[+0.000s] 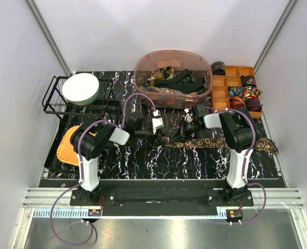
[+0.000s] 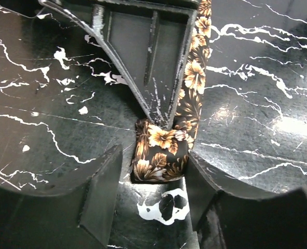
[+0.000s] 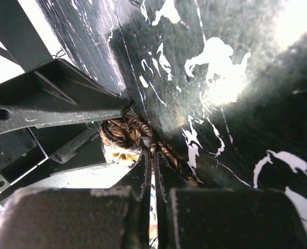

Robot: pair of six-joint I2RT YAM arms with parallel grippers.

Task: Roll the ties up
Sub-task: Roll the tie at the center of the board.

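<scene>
Shut right tool [image 3: 149,150] pinches the floral tie [image 2: 164,142], its roll lying inside the open left tool [image 2: 153,168].

A black marble-patterned surface with white veins [image 1: 158,161] carries a black wire rack [image 1: 52,101] holding a white round bowl [image 1: 81,88]. An orange quilted mat [image 1: 70,148] lies beside it. At the back stand a translucent pinkish plastic tub [image 1: 169,52], a wooden compartmented organiser box [image 1: 221,91] and a small dark round object [image 1: 218,67].

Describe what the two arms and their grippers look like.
The left arm and right arm have black joint housings, white lower links and black bases. Purple cables loop along each. The left gripper and right gripper have black, scuffed, ribbed plastic fingers.
</scene>
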